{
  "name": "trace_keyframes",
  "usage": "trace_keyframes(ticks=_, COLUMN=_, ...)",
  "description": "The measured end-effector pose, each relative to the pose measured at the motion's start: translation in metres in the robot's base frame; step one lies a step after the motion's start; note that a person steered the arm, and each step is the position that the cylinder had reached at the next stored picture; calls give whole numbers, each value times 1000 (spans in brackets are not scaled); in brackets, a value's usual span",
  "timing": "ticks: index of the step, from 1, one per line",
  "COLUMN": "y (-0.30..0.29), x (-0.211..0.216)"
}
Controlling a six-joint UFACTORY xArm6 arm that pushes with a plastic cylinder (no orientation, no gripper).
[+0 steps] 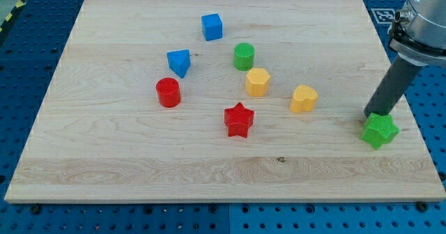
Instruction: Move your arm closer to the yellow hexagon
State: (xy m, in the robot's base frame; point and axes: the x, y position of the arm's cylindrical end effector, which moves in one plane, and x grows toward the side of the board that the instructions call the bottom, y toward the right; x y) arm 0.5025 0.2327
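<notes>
The yellow hexagon [257,81] sits near the middle of the wooden board [104,157]. My tip [373,115] is far to the view's right of it, touching the top edge of a green star [380,130] near the board's right edge. A yellow heart [304,98] lies between my tip and the hexagon. A green cylinder [244,56] stands just above the hexagon.
A red star [239,119] lies below the hexagon. A red cylinder [168,92] and a blue triangular block [180,62] are to its left. A blue cube [212,26] is near the view's top. Blue pegboard surrounds the board.
</notes>
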Motion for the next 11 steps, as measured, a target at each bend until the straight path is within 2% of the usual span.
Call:
trace_keyframes(ticks=2, y=0, x=41)
trace_keyframes(ticks=3, y=2, x=41)
trace_keyframes(ticks=4, y=2, x=11)
trace_keyframes(ticks=5, y=2, x=-40)
trace_keyframes(ticks=6, y=-26, x=-79)
trace_keyframes(ticks=7, y=-81, x=-88)
trace_keyframes(ticks=8, y=-133, x=-88)
trace_keyframes(ticks=11, y=-137, x=-43)
